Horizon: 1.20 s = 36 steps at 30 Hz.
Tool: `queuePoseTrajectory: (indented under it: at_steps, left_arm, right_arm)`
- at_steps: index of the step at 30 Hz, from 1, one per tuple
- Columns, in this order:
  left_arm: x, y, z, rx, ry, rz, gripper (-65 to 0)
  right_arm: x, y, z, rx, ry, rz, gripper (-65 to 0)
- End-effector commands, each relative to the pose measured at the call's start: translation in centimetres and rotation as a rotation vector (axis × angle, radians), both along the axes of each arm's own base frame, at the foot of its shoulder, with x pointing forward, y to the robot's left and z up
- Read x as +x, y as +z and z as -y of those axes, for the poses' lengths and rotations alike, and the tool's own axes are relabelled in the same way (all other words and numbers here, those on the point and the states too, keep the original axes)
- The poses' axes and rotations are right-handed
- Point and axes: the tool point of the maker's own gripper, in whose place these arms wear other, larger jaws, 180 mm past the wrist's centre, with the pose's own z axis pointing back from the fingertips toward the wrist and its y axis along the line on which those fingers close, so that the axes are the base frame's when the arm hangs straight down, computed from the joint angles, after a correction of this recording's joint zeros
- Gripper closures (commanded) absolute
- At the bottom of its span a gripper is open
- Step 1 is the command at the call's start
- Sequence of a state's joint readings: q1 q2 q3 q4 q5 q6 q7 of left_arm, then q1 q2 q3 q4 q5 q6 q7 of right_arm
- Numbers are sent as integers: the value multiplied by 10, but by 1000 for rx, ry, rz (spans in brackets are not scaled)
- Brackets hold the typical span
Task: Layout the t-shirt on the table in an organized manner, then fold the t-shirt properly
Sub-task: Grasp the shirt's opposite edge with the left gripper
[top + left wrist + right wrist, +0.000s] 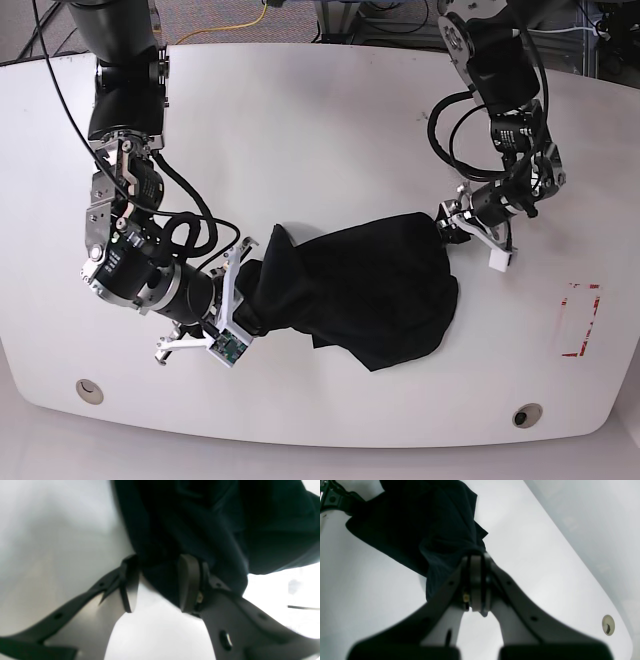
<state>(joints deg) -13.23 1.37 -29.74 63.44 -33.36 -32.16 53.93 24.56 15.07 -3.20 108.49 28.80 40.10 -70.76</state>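
Note:
The black t-shirt (370, 285) lies bunched in the middle of the white table (320, 130), stretched between my two grippers. On the base view's left, my right gripper (245, 290) is shut on the shirt's left end. The right wrist view shows its fingers (477, 560) pressed together with t-shirt (420, 525) fabric pinched at the tips. My left gripper (450, 225) is at the shirt's right edge. In the left wrist view its fingers (158, 585) stand apart, and a fold of t-shirt (200, 525) hangs loosely between them.
A red tape outline (582, 320) marks the table at the right. Two round grommets (88, 390) (527, 415) sit near the front edge; one grommet (608, 625) also shows in the right wrist view. Cables and floor lie beyond the far edge.

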Motion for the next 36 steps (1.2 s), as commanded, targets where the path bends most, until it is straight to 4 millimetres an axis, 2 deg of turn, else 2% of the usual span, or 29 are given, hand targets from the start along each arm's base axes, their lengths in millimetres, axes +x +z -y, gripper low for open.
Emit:
queuePoseTrajectory:
  at_steps: [1,18,20,21,22,24,32,36]
  left_arm:
    - [14,10,-1,-8,9,31,-242]
    - [26,10,11,-25,12,-9,-235]
    - [27,10,10,-29,25,-19,-189]
    - [28,10,9,-28,31,-23,-149]
    - [29,10,8,-30,42,-28,-76]
    - [30,10,8,-31,48,-31,0]
    - [40,25,4,-22,52,12,0]
    - [49,54,-4,23,55,96,0]
  right_arm:
    - [5,20,-1,20,10,57,0]
    - [5,20,-2,22,10,57,0]
    - [5,20,-2,22,10,57,0]
    - [5,20,-1,22,9,58,0]
    - [6,22,2,27,-2,61,0]
    - [8,24,8,39,-22,66,0]
    - [13,34,26,66,-81,89,0]
    - [16,39,39,76,-117,102,0]
